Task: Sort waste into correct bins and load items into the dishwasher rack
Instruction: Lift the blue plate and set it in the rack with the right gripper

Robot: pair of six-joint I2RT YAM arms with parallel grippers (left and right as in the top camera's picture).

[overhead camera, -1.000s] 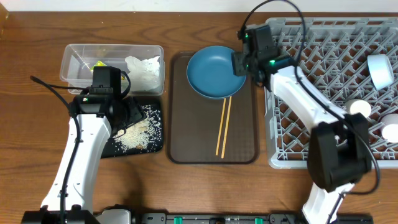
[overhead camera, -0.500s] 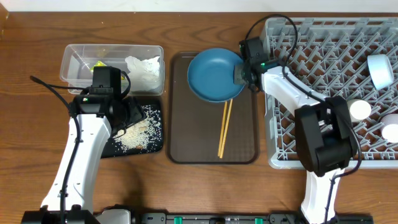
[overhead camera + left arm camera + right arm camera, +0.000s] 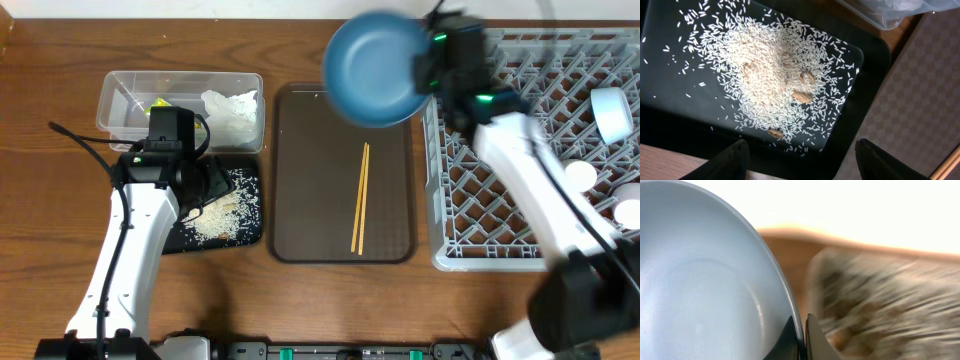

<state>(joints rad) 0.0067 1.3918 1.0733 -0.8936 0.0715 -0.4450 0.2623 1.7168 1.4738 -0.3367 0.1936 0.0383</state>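
Observation:
My right gripper (image 3: pixel 425 72) is shut on the rim of the round dark-blue plate (image 3: pixel 375 65), which hangs tilted in the air over the far right corner of the brown serving tray (image 3: pixel 310 180). In the right wrist view the jaws (image 3: pixel 801 324) pinch the plate's edge (image 3: pixel 700 280). The grey dishwasher rack (image 3: pixel 470 220) lies to the right. My left gripper (image 3: pixel 212 180) is open above the black tray (image 3: pixel 248 236), where the rice scraps (image 3: pixel 220 215) lie; in its wrist view the left gripper (image 3: pixel 802 146) is empty over the rice (image 3: pixel 770 75).
The wooden chopsticks (image 3: pixel 360 195) lie on the brown tray. The clear tub (image 3: pixel 120 100) holds the yellow-green wrapper (image 3: pixel 160 105) and a white tissue (image 3: pixel 232 105). A white bowl (image 3: pixel 610 112) and two pale cups (image 3: pixel 577 172) sit in the rack's right side.
My right gripper shut on the plate's rim and lifted the plate off the brown tray, up and towards the far side. The chopsticks now lie uncovered. The left arm has stayed still.

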